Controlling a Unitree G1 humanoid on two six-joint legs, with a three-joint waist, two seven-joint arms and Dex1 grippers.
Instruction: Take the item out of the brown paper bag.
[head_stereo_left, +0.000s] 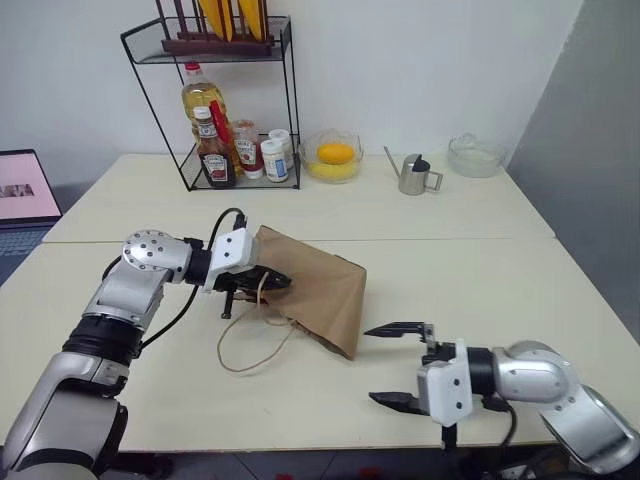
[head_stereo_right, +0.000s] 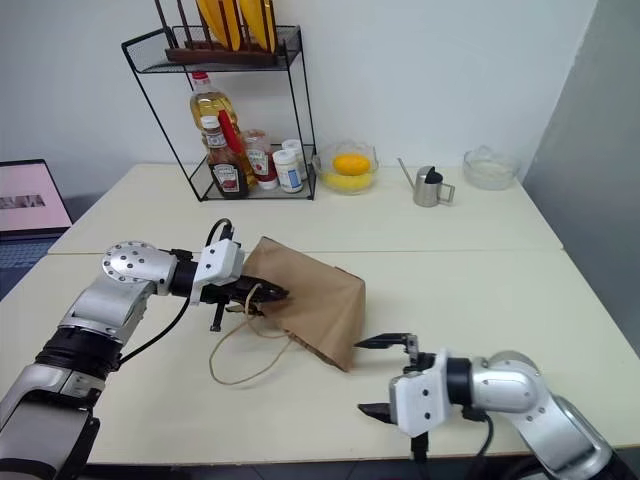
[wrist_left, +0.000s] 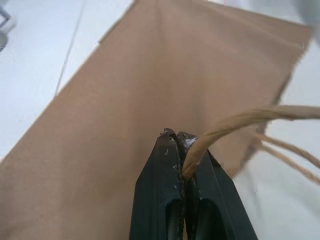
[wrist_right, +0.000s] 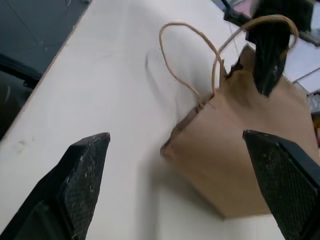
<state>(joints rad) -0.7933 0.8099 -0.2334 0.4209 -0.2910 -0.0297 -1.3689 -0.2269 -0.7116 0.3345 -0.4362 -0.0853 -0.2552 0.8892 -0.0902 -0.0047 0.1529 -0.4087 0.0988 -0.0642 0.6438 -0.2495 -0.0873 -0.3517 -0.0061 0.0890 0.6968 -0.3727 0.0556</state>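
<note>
The brown paper bag (head_stereo_left: 315, 290) lies on its side on the pale surface (head_stereo_left: 480, 280), its mouth toward the left pincer (head_stereo_left: 268, 281). The left wrist view shows that pincer clamped on a twisted handle (wrist_left: 235, 122); the head views blur this. The right pincer (head_stereo_left: 398, 365) hovers just beside the bag, spread wide, holding nothing. The item in the bag cannot be seen.

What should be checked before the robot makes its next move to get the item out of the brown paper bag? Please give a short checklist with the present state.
1. Left gripper shut on a handle of the brown paper bag: ok.
2. Right gripper open and apart from the bag: ok.
3. Bag mouth spread wide enough to reach inside: cannot tell.
4. Item visible inside the bag: cannot tell.
5. Loose handle loop lying on the table, not across the right gripper's way: ok.
</note>
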